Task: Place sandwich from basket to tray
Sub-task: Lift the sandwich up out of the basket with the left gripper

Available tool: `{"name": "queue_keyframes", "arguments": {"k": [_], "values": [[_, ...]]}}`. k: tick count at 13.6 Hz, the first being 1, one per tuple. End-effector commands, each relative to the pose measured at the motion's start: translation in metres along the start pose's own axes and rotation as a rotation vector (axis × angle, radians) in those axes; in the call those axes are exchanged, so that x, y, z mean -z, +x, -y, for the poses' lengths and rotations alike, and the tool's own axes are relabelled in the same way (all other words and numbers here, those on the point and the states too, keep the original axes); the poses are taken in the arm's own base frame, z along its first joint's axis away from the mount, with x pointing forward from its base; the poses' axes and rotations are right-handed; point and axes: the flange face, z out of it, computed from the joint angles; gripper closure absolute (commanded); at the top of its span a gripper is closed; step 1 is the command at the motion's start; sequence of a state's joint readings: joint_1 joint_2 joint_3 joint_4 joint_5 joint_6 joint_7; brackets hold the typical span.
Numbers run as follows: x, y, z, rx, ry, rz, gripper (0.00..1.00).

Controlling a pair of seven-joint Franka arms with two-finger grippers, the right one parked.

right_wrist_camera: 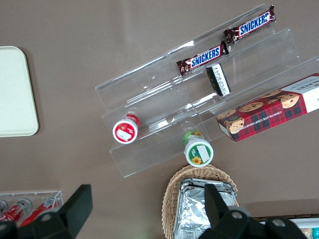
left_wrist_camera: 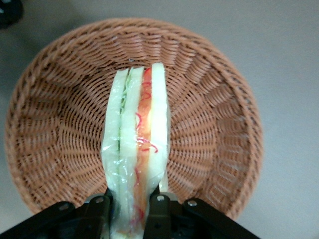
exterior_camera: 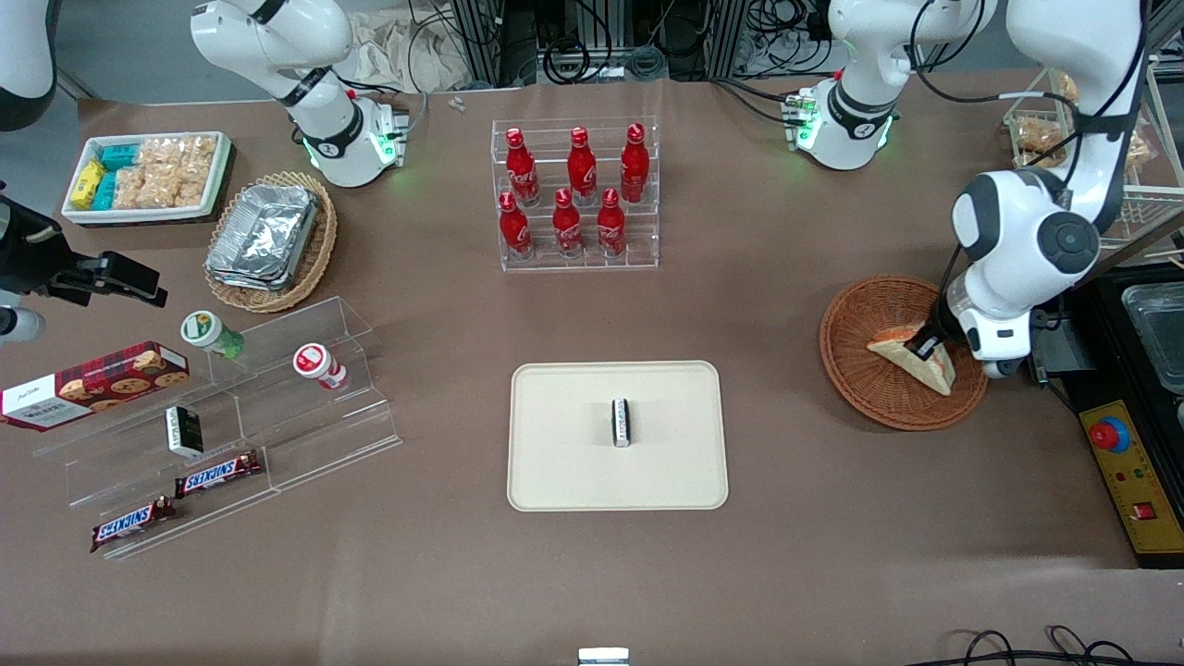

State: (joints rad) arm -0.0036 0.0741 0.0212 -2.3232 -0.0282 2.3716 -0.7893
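The sandwich (exterior_camera: 916, 356) is a pale bread wedge with red-orange and green filling, above the round reddish-brown wicker basket (exterior_camera: 865, 370) toward the working arm's end of the table. My left gripper (exterior_camera: 925, 349) is above the basket, shut on the sandwich. In the left wrist view the sandwich (left_wrist_camera: 137, 149) stands on edge between the black fingers (left_wrist_camera: 158, 211), over the basket's weave (left_wrist_camera: 60, 124). The cream-beige tray (exterior_camera: 564, 462) lies at the table's middle with a small black-and-white bar (exterior_camera: 622, 423) on it.
A clear rack of red bottles (exterior_camera: 575, 196) stands farther from the camera than the tray. Toward the parked arm's end are a clear stepped shelf (exterior_camera: 277, 416) with snacks, an oval basket of foil containers (exterior_camera: 270, 239) and a white snack bin (exterior_camera: 148, 176). A control box (exterior_camera: 1130, 472) sits beside the basket.
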Motion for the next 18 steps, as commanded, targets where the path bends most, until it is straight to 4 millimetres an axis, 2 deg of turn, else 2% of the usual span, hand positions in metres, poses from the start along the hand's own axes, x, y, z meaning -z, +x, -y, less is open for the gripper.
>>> {"name": "queue_keyframes", "arguments": {"k": [1,3,4,6,9,13,15,16,18], "values": [[0.065,0.003,-0.020,-0.047,0.021,0.017,1.00],[0.106,-0.003,-0.046,-0.169,0.042,0.041,1.00],[0.119,-0.005,-0.053,-0.247,0.050,0.054,1.00],[0.134,-0.015,-0.066,-0.409,0.047,0.059,1.00],[0.145,-0.054,-0.100,-0.669,0.025,0.039,1.00],[0.143,-0.110,-0.151,-0.815,0.008,0.045,1.00],[0.131,-0.133,-0.176,-0.873,-0.003,0.064,1.00],[0.126,-0.139,-0.190,-0.881,-0.019,0.067,1.00],[0.107,-0.158,-0.221,-0.895,-0.037,0.075,1.00]]}}
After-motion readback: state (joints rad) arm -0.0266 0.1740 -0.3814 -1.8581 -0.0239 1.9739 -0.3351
